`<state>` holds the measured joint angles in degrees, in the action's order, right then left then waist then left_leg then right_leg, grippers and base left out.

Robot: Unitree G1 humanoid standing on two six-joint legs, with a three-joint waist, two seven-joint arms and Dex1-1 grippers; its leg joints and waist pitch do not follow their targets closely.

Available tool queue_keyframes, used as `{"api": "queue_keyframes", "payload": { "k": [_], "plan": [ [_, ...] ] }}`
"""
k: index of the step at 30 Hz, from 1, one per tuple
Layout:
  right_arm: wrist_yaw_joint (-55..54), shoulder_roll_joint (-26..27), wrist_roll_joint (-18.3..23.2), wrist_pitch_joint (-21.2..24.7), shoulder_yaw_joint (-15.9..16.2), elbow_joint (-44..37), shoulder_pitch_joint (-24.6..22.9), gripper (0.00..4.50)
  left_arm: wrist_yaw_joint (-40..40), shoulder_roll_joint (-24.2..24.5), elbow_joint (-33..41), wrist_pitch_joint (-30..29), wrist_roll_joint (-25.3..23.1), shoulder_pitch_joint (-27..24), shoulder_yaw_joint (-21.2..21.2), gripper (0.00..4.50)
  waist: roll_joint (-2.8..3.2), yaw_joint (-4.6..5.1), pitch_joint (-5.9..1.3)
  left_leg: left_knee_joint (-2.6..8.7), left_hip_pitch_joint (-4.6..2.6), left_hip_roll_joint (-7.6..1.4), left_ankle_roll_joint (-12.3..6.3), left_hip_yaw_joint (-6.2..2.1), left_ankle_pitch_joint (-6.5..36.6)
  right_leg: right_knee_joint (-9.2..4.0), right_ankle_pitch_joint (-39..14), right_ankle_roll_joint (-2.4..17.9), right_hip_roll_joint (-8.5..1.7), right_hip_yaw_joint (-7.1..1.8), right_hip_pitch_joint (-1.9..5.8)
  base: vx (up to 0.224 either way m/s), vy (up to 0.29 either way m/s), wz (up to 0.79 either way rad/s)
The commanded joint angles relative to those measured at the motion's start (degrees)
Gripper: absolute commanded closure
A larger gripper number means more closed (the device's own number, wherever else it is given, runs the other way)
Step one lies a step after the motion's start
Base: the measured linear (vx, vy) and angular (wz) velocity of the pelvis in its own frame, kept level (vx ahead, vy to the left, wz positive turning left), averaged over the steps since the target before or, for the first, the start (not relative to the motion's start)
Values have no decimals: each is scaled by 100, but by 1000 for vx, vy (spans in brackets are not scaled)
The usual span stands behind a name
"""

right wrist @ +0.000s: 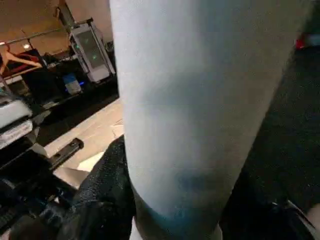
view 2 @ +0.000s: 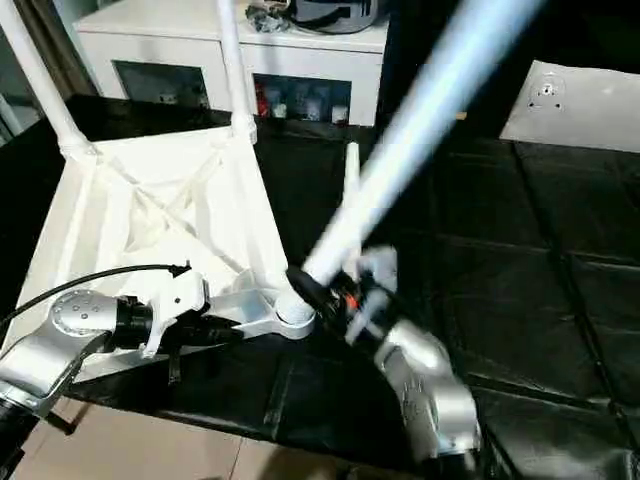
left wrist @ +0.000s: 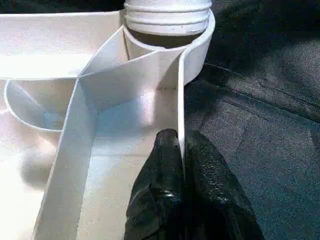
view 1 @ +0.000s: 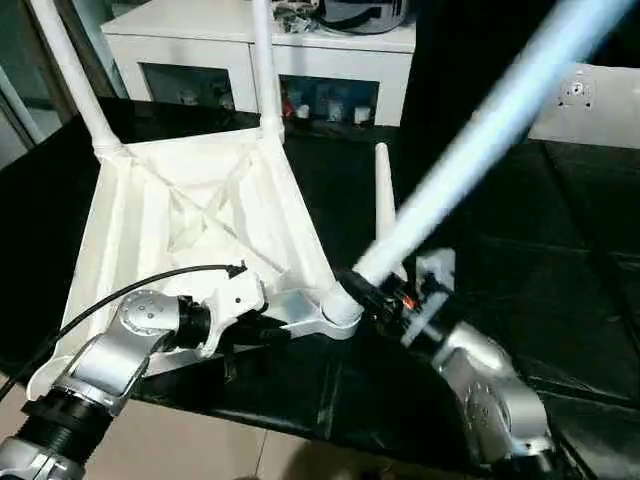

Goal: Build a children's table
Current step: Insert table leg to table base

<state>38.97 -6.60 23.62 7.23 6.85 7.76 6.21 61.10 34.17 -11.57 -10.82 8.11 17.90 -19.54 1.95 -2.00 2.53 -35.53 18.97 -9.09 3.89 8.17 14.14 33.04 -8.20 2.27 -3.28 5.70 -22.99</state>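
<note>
Left gripper point(left wrist: 182, 150) pinches the tabletop's rim wall point(left wrist: 181, 100) tight; right gripper point(view 1: 385, 292) clamps the third leg point(view 1: 480, 140) — it wants straightening over the corner socket point(view 1: 340, 308) before turning.

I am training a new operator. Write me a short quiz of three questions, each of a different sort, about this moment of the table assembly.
1. True or false: the left gripper pinches the tabletop rim.
2. How many legs already stand in far corner sockets?
3. The right gripper holds: A) a cable B) a leg at the near socket C) nothing

Key: 1 true; 2 two; 3 B. A fourth leg lies loose on the black mat.
</note>
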Motion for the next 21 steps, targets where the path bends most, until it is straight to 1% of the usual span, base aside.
{"api": "queue_keyframes", "payload": {
  "k": [1,2,3,4,5,6,7,8,9,10,11,13,14,15,16,17,18,19,20,21],
  "plan": [
    [-65,-262,-650,-100,235,503,-227,263,-43,47,93,100,69,149,313,450,104,-6,-278,545,73,-352,-133,-129,1344,-493,-2826,566,-555,-331,317,0,0,0],
    [-53,-337,-817,-277,331,551,-230,263,-34,63,96,107,52,148,307,450,99,0,-270,549,73,-348,-138,-127,1350,-498,-2844,548,-543,-330,318,0,0,0],
    [-58,-521,-1178,-494,547,623,-165,263,-15,85,94,120,21,151,297,450,101,-3,-273,545,69,-346,-137,-124,1335,-498,-2867,532,-545,-328,310,0,0,0],
    [-49,-543,-1241,-533,575,644,-150,263,-11,87,94,123,16,150,297,450,81,-3,-268,544,76,-339,-144,-126,1291,-481,-2893,516,-539,-331,313,0,0,0],
    [-1,-590,-1357,-592,658,676,-97,263,5,103,86,143,-13,156,281,450,87,3,-259,547,76,-332,-166,-117,1318,-504,-2954,507,-537,-335,308,0,0,0],
    [23,-615,-1411,-614,703,687,-68,263,15,113,82,154,-29,160,271,450,81,10,-259,540,60,-330,-176,-119,1403,-519,-3108,470,-543,-326,299,0,0,0],
    [101,-688,-1566,-577,867,710,75,263,48,153,71,196,-91,171,228,450,48,26,-257,544,70,-328,-196,-124,1422,-532,-3186,429,-539,-321,307,0,0,0],
    [134,-717,-1624,-515,945,716,161,263,66,176,68,217,-124,175,203,450,61,44,-254,551,79,-330,-204,-139,1444,-525,-3209,406,-533,-314,315,0,0,0],
    [200,-740,-1680,-454,1033,750,283,263,96,206,59,251,-167,180,167,450,36,55,-253,549,78,-332,-210,-138,1457,-525,-3225,401,-530,-311,308,0,0,0],
    [248,-749,-1694,-432,1075,783,338,263,109,218,52,268,-183,184,154,450,53,70,-246,540,68,-317,-223,-133,1517,-547,-3340,377,-535,-311,293,0,0,0],
    [331,-770,-1720,-436,1163,868,441,263,132,239,40,299,-212,190,131,450,49,75,-242,537,59,-318,-224,-135,1560,-557,-3414,361,-538,-306,283,0,0,0],
    [462,-772,-1704,-401,1245,967,557,263,170,260,30,320,-226,203,112,450,42,117,-232,531,58,-309,-228,-142,1655,-576,-3573,302,-530,-292,271,0,0,0],
    [713,-749,-1683,-305,1357,1156,741,263,234,292,14,353,-244,236,88,450,53,130,-221,532,58,-305,-235,-147,1696,-583,-3615,293,-532,-285,269,0,0,0],
    [828,-744,-1736,-309,1431,1270,845,263,274,310,1,370,-251,260,77,450,50,171,-214,536,65,-306,-241,-162,1765,-589,-3679,284,-528,-276,268,0,0,0],
    [979,-750,-1809,-289,1545,1422,980,263,332,328,-11,388,-265,289,71,450,52,198,-191,527,68,-299,-249,-162,1833,-612,-3796,250,-529,-267,252,0,0,0],
    [1107,-745,-1814,-243,1610,1501,1067,263,365,340,-15,394,-272,312,69,450,52,210,-205,513,53,-288,-247,-161,1858,-616,-3855,234,-528,-255,250,0,0,0],
    [1177,-740,-1801,-207,1636,1532,1106,263,378,346,-16,395,-276,324,69,450,45,233,-193,506,58,-276,-256,-164,1878,-636,-3973,185,-524,-246,246,0,0,0],
    [1283,-711,-1749,-120,1657,1590,1183,263,402,354,-40,406,-282,358,68,450,57,250,-190,495,39,-269,-262,-164,1910,-660,-4090,146,-527,-237,231,0,0,0],
    [1354,-692,-1712,-59,1669,1628,1235,263,418,360,-55,414,-287,380,68,450,55,255,-189,492,40,-267,-265,-170,1893,-668,-4138,117,-529,-230,228,0,0,0],
    [1613,-684,-1630,112,1741,1699,1338,263,452,357,-99,420,-289,438,72,450,84,255,-186,496,41,-270,-259,-177,1908,-664,-4138,114,-530,-226,230,0,0,0]
  ]
}}
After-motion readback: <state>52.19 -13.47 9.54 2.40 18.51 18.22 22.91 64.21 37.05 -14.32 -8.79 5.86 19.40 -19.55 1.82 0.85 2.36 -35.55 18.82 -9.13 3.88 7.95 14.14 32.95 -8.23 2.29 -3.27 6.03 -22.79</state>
